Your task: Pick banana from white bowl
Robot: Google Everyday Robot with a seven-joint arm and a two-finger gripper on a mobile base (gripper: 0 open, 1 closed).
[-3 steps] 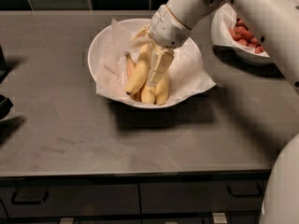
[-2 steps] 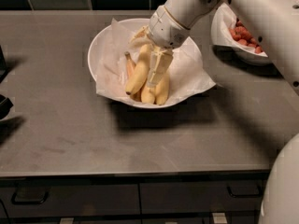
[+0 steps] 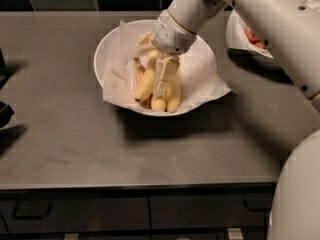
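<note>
Reaching down into the white bowl on the worktop, my hand sits on the curved banana; whether it grips anything, I cannot tell. It looks light, soft and easily bruised, so I'd hold it gently mid-length.

On counter, white bowl holds banana; gripper down in bowl on it; strawberry bowl far right.
</note>
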